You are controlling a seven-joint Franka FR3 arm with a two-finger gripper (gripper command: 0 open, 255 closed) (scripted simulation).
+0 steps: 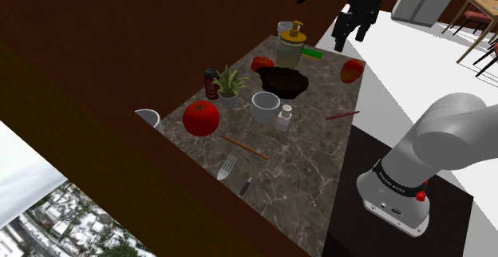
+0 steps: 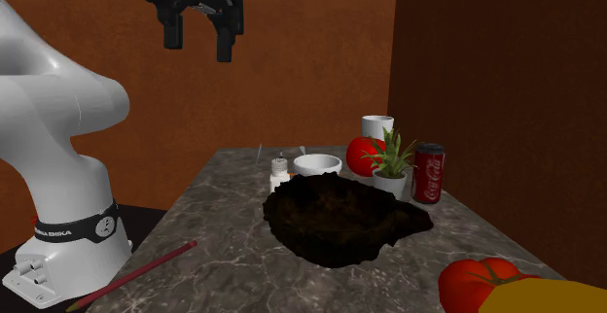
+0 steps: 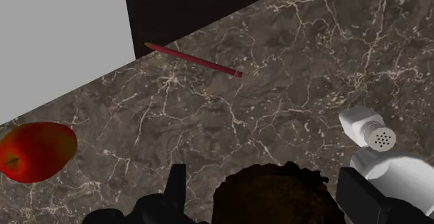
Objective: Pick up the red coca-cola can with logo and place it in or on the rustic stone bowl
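While the gripper [image 2: 198,47] hangs high w/ jaws spread & empty, prob. for a clear approach, the red Coca-Cola can [image 2: 429,173] stands upright at the wall, just beside the potted plant [image 2: 392,165], near the dark stone bowl [image 2: 336,248].

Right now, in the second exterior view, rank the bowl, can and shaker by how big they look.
1. Bowl, by far the largest, though it is also nearest the camera.
2. Can.
3. Shaker, clearly the smallest.
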